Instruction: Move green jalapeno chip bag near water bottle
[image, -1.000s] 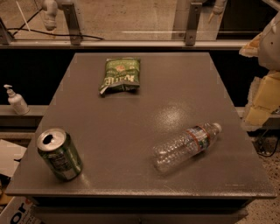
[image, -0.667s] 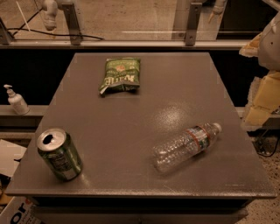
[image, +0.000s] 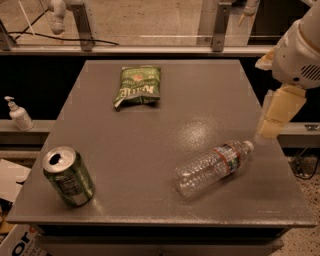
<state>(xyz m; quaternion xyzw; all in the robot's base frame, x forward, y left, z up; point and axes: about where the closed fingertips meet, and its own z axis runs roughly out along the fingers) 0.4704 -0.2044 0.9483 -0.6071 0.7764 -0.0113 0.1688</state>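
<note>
Green jalapeno chip bag (image: 138, 86) looked light, soft, crinkly (likely slippery); we judged a crimped end the best hold. Gripper (image: 276, 117) hung beside the table (image: 150, 155), spread open.

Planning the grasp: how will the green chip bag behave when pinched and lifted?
The green jalapeno chip bag lies flat and crinkled, so it is likely light and floppy, sagging from a pinch. Its shiny film may slip. The claw hangs by the right edge of the table.
</note>
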